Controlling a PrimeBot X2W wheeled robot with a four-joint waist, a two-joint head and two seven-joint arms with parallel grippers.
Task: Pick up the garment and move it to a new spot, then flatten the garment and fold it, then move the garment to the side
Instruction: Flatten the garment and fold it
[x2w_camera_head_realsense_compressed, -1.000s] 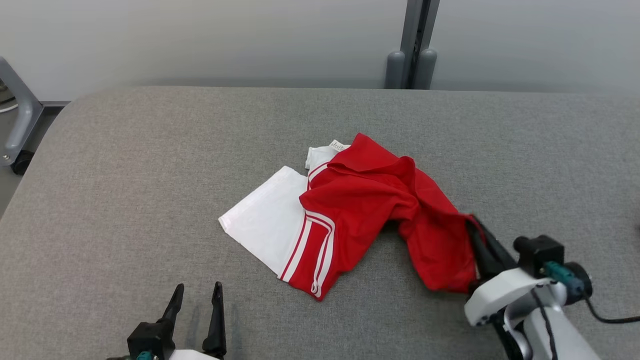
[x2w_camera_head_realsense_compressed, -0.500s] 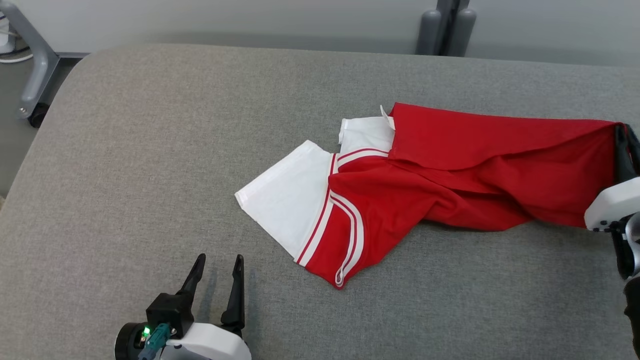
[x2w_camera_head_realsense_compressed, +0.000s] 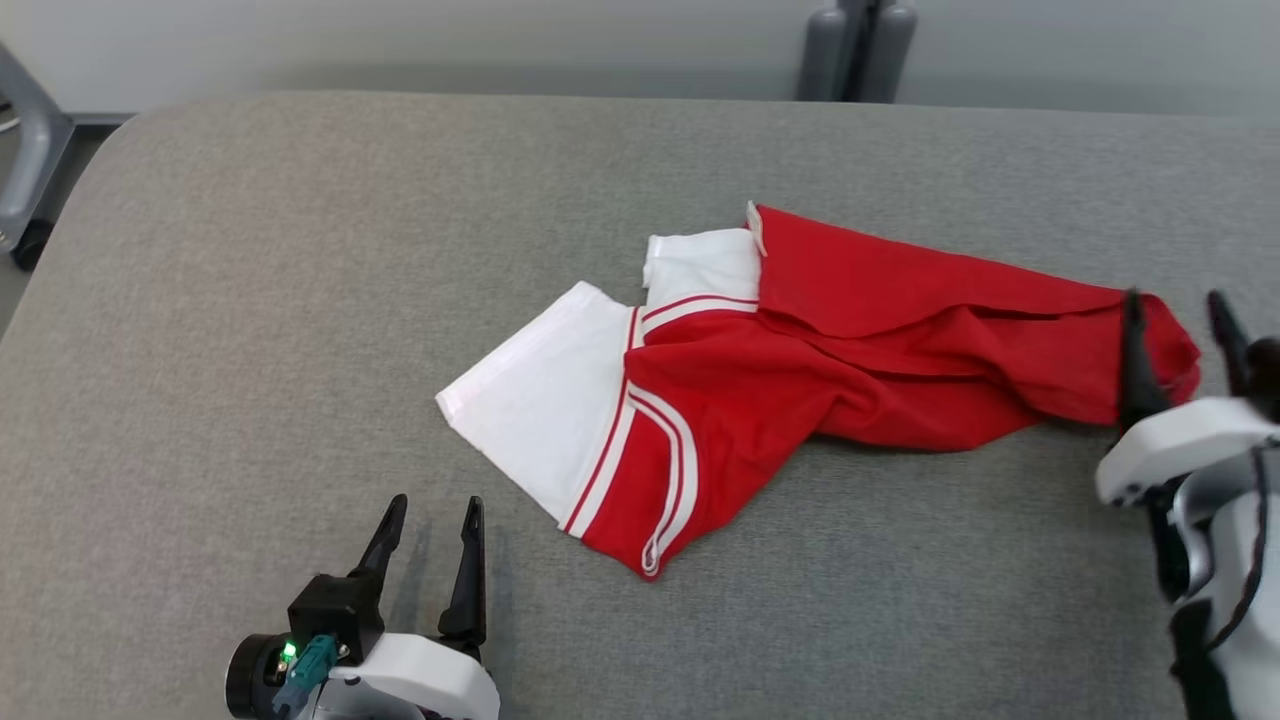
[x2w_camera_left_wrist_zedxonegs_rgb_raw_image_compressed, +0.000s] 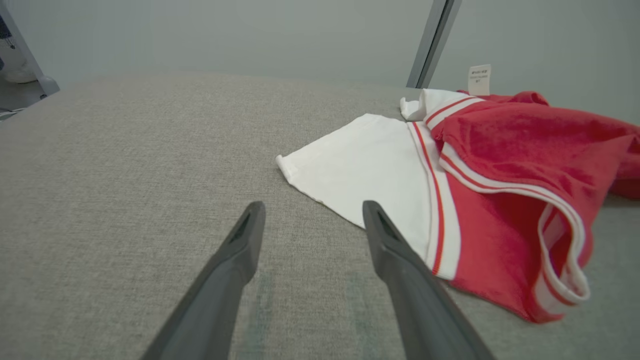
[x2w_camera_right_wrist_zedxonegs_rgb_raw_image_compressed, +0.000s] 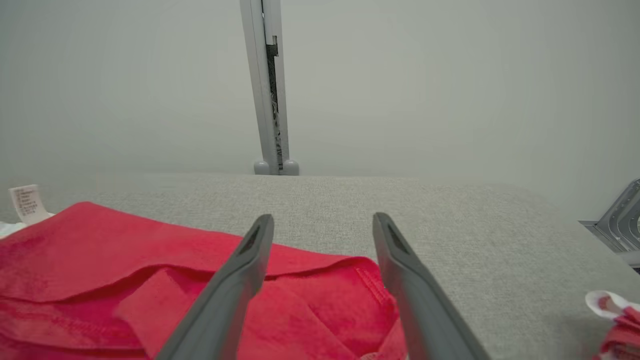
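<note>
A red garment (x2w_camera_head_realsense_compressed: 850, 350) with a white sleeve and white stripes lies rumpled and stretched rightwards on the grey padded table (x2w_camera_head_realsense_compressed: 300, 300). In the left wrist view the garment (x2w_camera_left_wrist_zedxonegs_rgb_raw_image_compressed: 500, 165) spreads to the right of my fingers; in the right wrist view its red cloth (x2w_camera_right_wrist_zedxonegs_rgb_raw_image_compressed: 100, 270) lies below and left of the fingers. My right gripper (x2w_camera_head_realsense_compressed: 1175, 320) stands open over the garment's right end, jaws apart, holding nothing. My left gripper (x2w_camera_head_realsense_compressed: 430, 520) is open near the table's front edge, left of the white sleeve (x2w_camera_head_realsense_compressed: 540, 410), apart from it.
A grey post (x2w_camera_head_realsense_compressed: 850, 50) stands behind the table's far edge. A grey wheeled frame (x2w_camera_head_realsense_compressed: 25, 180) sits at the far left, off the table. In the right wrist view a small red and white cloth (x2w_camera_right_wrist_zedxonegs_rgb_raw_image_compressed: 615, 320) lies at the lower right.
My right gripper pulled the garment's red end out to the right, stretching it, then opened and let it go. The head camera shifted. The left gripper stayed open and still.
</note>
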